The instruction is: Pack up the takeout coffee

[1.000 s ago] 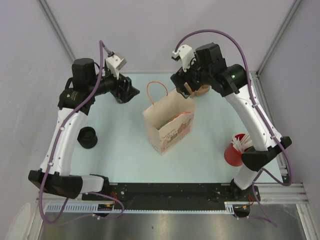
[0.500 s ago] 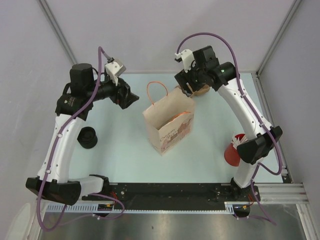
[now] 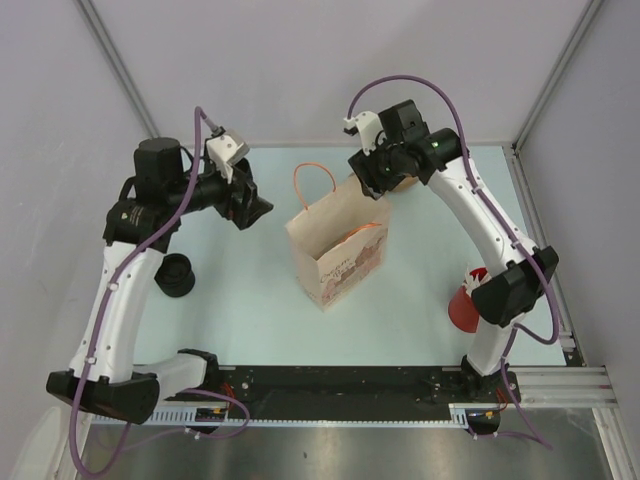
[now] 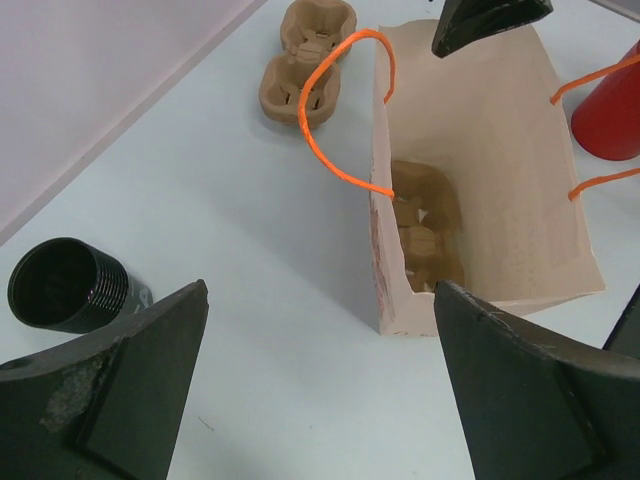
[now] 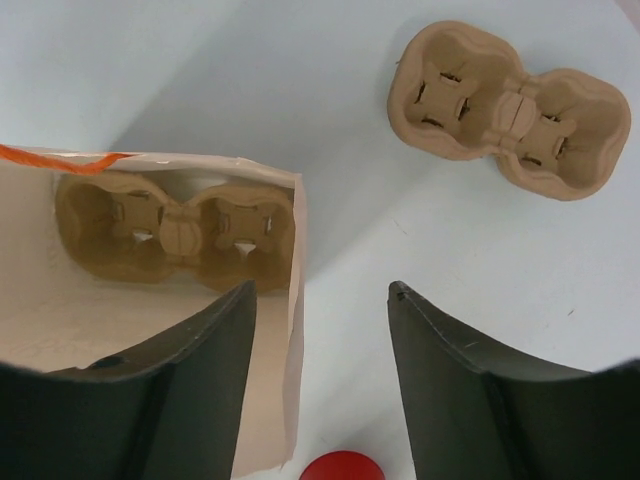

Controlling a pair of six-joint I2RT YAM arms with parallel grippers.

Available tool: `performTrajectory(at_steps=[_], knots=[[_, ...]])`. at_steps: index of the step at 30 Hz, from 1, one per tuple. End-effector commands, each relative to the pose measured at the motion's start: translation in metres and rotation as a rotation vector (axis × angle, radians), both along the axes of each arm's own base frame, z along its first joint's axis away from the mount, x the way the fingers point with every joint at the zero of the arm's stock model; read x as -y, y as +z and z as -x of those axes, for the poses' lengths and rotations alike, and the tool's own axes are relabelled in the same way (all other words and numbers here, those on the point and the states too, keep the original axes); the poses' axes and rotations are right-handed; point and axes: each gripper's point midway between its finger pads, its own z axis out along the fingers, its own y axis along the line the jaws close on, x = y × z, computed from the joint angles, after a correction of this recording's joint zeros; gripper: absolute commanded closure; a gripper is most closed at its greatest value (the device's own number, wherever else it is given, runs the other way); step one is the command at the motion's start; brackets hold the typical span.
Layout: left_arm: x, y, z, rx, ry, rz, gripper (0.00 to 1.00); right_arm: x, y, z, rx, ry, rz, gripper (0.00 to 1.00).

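A brown paper bag (image 3: 338, 252) with orange handles stands open mid-table. A brown cup carrier (image 5: 175, 225) lies at its bottom and also shows in the left wrist view (image 4: 425, 225). A second carrier (image 5: 510, 105) lies on the table behind the bag (image 4: 305, 60). My right gripper (image 5: 320, 300) is open and empty, above the bag's far right edge (image 3: 375, 182). My left gripper (image 4: 320, 370) is open and empty, left of the bag and above the table (image 3: 252, 205). A black cup (image 3: 175, 275) stands upright at the left (image 4: 65, 285).
A red cup (image 3: 468, 305) holding white sticks stands at the right, near the right arm's base; it also shows in the left wrist view (image 4: 610, 100). Grey walls close in the back and sides.
The left gripper has dropped a little. The right arm has drawn in, its gripper staying over the bag's far edge. The bag and cups have not moved.
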Motion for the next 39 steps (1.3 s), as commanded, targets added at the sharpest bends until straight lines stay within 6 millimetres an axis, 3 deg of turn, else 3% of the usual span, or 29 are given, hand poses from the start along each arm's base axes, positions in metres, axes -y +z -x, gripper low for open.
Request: performTrajectory(at_steps=[1, 4, 13, 17, 19, 28, 39], knots=[[-0.011, 0.005, 0.012, 0.041, 0.031, -0.027, 0.01, -0.007, 0.002, -0.011, 0.023, -0.013, -0.024, 0.44], [-0.014, 0.006, 0.017, 0.05, 0.046, -0.035, 0.0, -0.007, 0.001, -0.015, 0.024, -0.023, -0.025, 0.55], [-0.016, -0.007, 0.017, 0.027, 0.058, -0.037, 0.01, -0.015, -0.006, -0.022, 0.013, -0.038, -0.005, 0.69], [-0.015, -0.01, 0.015, 0.019, 0.058, -0.036, 0.01, -0.006, 0.001, -0.031, 0.039, -0.104, -0.005, 0.85], [-0.015, -0.01, 0.015, 0.016, 0.057, -0.033, 0.0, 0.002, 0.005, -0.038, 0.053, -0.141, -0.01, 0.94], [-0.012, -0.014, 0.014, 0.001, 0.055, -0.021, 0.0, 0.034, 0.018, -0.056, 0.1, -0.289, -0.016, 0.97], [-0.011, -0.015, 0.013, -0.008, 0.054, -0.013, 0.01, 0.112, 0.018, -0.089, 0.146, -0.565, -0.015, 1.0]])
